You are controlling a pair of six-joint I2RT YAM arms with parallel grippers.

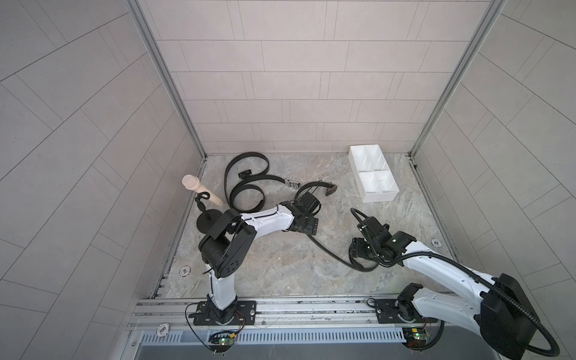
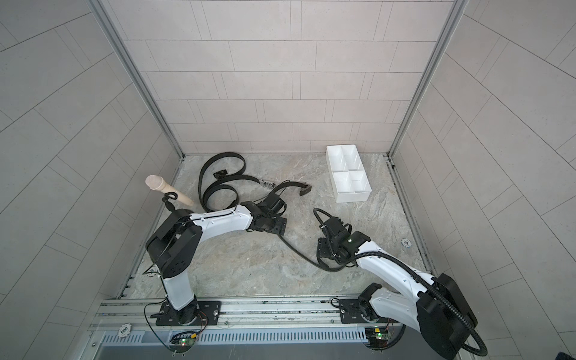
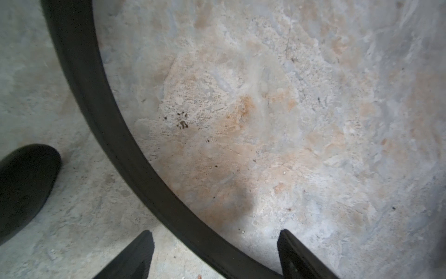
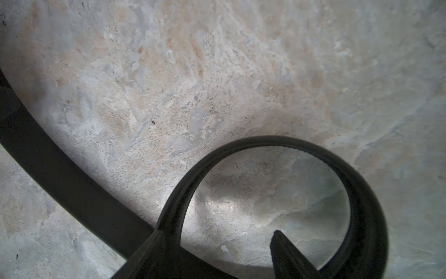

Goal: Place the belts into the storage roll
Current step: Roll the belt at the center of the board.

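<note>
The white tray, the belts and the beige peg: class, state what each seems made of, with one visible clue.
White tray: likely plastic, smooth matte; thin uniform walls and dividers.
Belts: leather or synthetic, matte black; they hold stiff curves.
Peg: probably wood, pale unfinished beige; turned groove near tip.

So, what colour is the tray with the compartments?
The tray is plain white, with no pattern. It shows best in a top view.

the belt is lying with its buckle in view behind the arms; the left gripper is being cropped by the wrist view's edge.
</note>
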